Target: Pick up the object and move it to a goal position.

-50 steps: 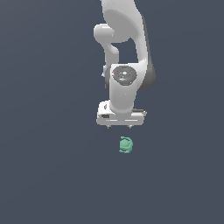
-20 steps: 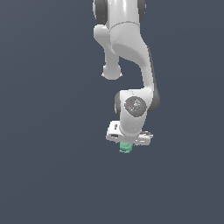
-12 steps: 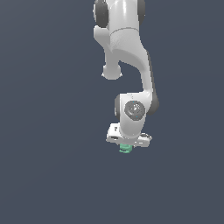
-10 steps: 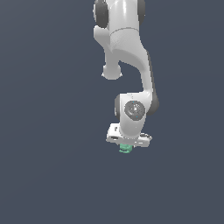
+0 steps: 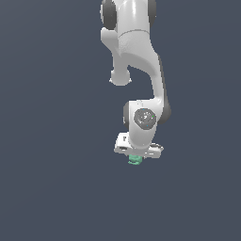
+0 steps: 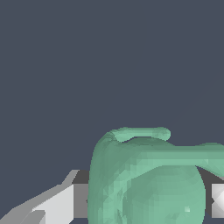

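Reaching straight down from the top of the exterior view, the white Franka arm (image 5: 136, 42) bends at its elbow and drops to a wrist joint with a round grey cap, the hand pointing down at the flat dark slate floor (image 5: 47, 141)

The gripper (image 5: 136, 157) sits low under the wide white hand block; the fingers are mostly hidden by that block in the exterior view

The object (image 5: 135, 160), a small mint-green lumpy thing, pokes out just below the hand, right under its middle, much narrower than the hand

In the wrist view the object (image 6: 148, 179) fills the space between the fingers, with a curved ridge on top; a white-and-grey finger (image 6: 57, 203) lies against one side, a pale pad just shows at the opposite edge

Gripper looks closed on the object, pads touching or just about touching both sides; whether the object rests on the floor or is lifted cannot be told

No brand, label or readable writing in either view
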{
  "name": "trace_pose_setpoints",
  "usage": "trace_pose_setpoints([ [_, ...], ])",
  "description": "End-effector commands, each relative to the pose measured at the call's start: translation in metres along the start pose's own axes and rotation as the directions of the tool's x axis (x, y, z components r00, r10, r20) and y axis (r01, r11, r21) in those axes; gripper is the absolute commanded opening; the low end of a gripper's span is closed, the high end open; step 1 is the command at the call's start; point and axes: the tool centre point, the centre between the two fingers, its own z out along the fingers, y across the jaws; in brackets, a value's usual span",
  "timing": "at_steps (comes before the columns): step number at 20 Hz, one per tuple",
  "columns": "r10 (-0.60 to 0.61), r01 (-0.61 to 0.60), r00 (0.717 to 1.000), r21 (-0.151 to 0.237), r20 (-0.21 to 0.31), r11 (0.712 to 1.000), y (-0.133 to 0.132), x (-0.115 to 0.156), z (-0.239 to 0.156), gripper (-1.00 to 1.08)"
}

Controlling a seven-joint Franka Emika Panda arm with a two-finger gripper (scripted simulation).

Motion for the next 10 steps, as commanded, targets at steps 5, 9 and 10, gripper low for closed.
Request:
trace_pose_setpoints([
  [5,0.0,0.0,1.0,0.0,0.0,1.0,0.008,0.0,-0.014,-1.0],
  [9,0.0,0.0,1.0,0.0,0.0,1.0,0.02,0.0,-0.035,-1.0],
  [10,0.0,0.0,1.0,0.0,0.0,1.0,0.024,0.0,-0.043,-1.0],
])
